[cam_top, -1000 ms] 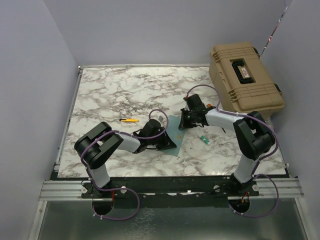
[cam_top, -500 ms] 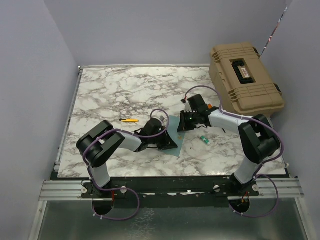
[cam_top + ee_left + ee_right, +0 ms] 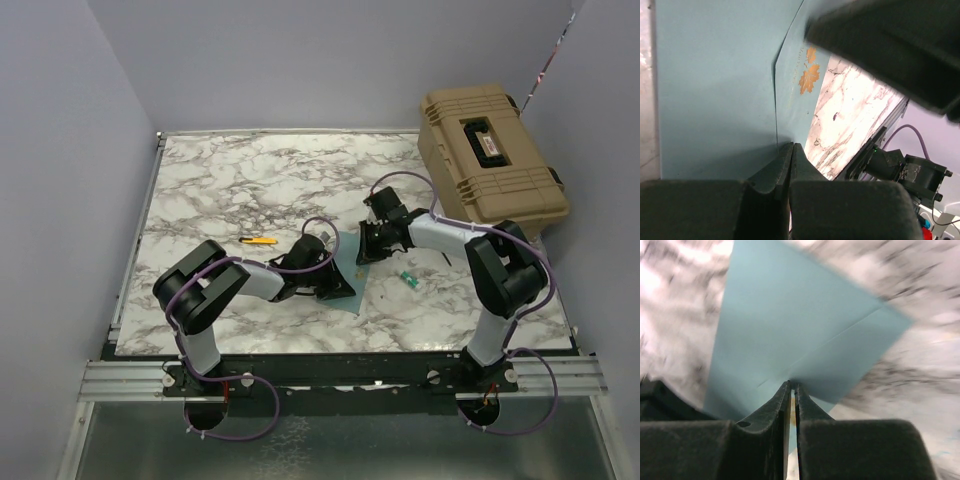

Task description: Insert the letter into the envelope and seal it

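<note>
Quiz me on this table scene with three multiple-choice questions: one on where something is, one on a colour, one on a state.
1. Where does the tan hard case stand? A far right corner B far left corner C near left edge
2. What colour is the envelope? A red B teal-blue C white
3. The left pincer is: A wide open B shut C out of sight
Answers: A, it sits back right on the marble table; B, teal in both wrist views; B, its fingers touch, no gap.

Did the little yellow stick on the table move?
No. The little yellow stick lies at the same spot on the white marble table, just as far from the tan plastic case.
</note>
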Available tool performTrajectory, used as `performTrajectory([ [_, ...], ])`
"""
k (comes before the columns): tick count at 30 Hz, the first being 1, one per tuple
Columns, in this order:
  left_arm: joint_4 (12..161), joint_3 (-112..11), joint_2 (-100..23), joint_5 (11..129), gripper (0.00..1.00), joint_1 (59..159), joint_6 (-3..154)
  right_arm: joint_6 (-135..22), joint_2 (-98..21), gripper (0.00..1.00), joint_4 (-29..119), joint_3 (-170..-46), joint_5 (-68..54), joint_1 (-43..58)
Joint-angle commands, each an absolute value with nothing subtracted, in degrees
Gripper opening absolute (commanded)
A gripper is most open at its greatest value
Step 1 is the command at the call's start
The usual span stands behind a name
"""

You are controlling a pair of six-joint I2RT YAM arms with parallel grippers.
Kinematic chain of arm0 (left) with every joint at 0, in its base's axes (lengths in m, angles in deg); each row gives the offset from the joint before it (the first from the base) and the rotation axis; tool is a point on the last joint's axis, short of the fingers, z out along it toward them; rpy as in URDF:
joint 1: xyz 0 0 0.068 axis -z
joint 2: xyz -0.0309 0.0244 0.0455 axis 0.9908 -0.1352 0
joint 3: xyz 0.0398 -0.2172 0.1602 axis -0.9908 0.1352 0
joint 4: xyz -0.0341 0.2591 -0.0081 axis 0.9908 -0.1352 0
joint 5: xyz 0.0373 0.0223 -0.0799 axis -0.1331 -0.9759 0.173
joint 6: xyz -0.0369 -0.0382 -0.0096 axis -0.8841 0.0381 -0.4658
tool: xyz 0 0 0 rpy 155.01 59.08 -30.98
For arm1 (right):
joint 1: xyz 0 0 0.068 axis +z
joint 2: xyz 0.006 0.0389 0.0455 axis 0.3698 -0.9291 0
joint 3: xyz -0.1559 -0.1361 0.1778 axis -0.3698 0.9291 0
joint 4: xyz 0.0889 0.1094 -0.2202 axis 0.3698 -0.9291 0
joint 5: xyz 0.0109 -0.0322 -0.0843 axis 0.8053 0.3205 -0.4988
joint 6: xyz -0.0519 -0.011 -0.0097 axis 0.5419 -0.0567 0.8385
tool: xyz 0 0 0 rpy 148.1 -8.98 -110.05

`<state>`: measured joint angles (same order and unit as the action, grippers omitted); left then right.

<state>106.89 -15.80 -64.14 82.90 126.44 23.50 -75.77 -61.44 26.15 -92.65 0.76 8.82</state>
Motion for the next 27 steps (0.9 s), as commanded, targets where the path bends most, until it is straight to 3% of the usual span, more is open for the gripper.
performTrajectory([
  [1, 94.6, -12.5, -67.1, 79.1, 0.0, 126.2, 27.5, -75.4, -64.8, 0.13, 22.9, -94.2, -24.5, 6.8],
  [7, 94.5, -12.8, -67.1, 79.5, 0.0, 125.9, 28.2, -73.6, -62.2, 0.16, 26.3, -94.9, -29.5, 6.7],
  [13, 94.8, -15.7, -63.3, 80.4, 0.0, 125.8, 32.9, -72.4, -50.8, 0.27, 29.7, -92.7, -12.5, 6.8],
  [19, 96.5, -20.4, -56.7, 82.3, 0.09, 125.6, 33.9, -77.4, -44.5, 0.34, 28.1, -86.5, -3.6, 6.8],
  [23, 97.1, -23.3, -58.7, 81.7, 0.03, 125.5, 34.8, -79.5, -41.9, 0.33, 25.2, -83.2, -7.0, 6.8],
  [27, 97.4, -24.8, -60.4, 79.9, 0.01, 125.3, 35.0, -80.2, -39.0, 0.35, 17.0, -83.4, -19.9, 6.8],
])
